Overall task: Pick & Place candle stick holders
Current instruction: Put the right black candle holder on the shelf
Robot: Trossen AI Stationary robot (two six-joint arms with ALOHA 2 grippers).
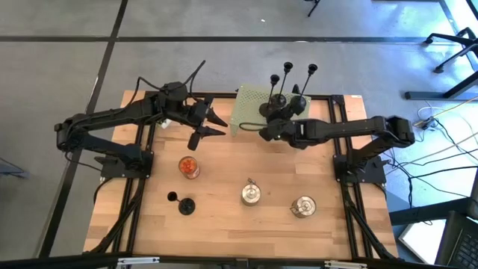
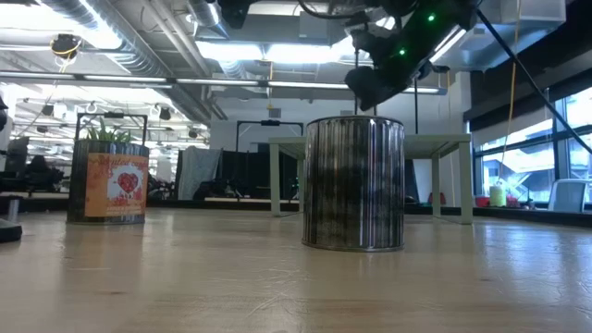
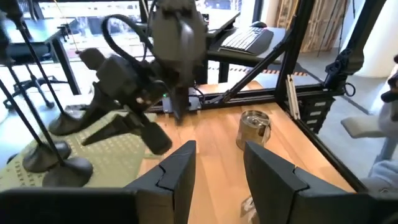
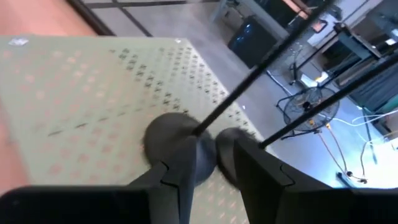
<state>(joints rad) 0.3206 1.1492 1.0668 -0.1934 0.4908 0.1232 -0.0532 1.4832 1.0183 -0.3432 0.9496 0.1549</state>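
Note:
Three slim black candle stick holders [image 1: 287,90] stand on their round bases on a raised green perforated stand [image 1: 250,104] at the table's far edge. A fourth holder [image 1: 184,205] stands on the bare wood near the left. My right gripper [image 1: 259,130] is open just above the stand, at its near edge. The round bases [image 4: 171,134] lie just ahead of its fingers. The left wrist view shows its fingers [image 3: 118,127] spread and empty. My left gripper [image 1: 212,124] is open and empty above the table, left of the stand, facing the right gripper.
A glass jar with red contents [image 1: 189,167] and two silver tins [image 1: 251,194] [image 1: 302,206] stand in a row on the near half of the table. In the low view the middle tin [image 2: 353,182] stands in front. Black frame rails [image 1: 340,149] run along both sides.

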